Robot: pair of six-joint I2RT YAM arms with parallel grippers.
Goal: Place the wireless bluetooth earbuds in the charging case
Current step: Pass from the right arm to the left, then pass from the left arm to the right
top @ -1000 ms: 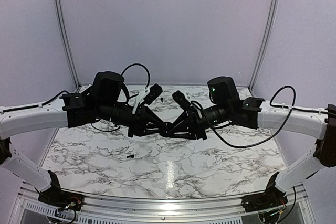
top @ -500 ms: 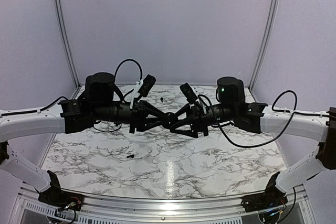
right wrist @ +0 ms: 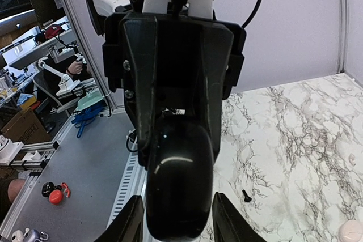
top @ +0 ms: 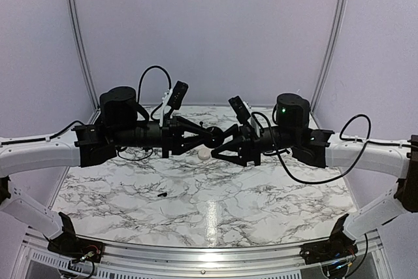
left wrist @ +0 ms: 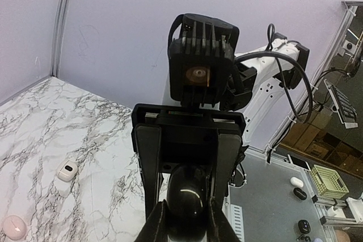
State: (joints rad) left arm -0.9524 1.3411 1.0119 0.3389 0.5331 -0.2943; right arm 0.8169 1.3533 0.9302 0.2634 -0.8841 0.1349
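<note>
Holding, left end effector (left wrist: 186, 211): it is clamping a glossy black round charging case in mid-air, well above the white marble-patterned desk (top: 261, 200).
Flanking, right end effector (right wrist: 177, 219): it is facing the left one head-on, its jaws standing narrowly parted on either side of the same case. Whether they are pressing on it I cannot tell.
Charging case: the glossy black charging case is held in the left end effector, well above the desk. Its lid position is not showing clearly.
Earbuds: one tiny black stub earbud (top: 162, 195) is lying loose on the near-left part of the desk, touching nothing. The second is on the far part of the desk, behind the left end effector's jaws.
Bystander: a brighter white squarish piece with a dark spot (left wrist: 67, 170) is sitting on the desk near a small cream-pink pebble-shaped piece.
Progress: by my reading, nothing is seated yet, and both arms are attending to the charging case.
Remaining: getting the case open or confirming it is, picking up each earbud, and seating both in the sockets.
</note>
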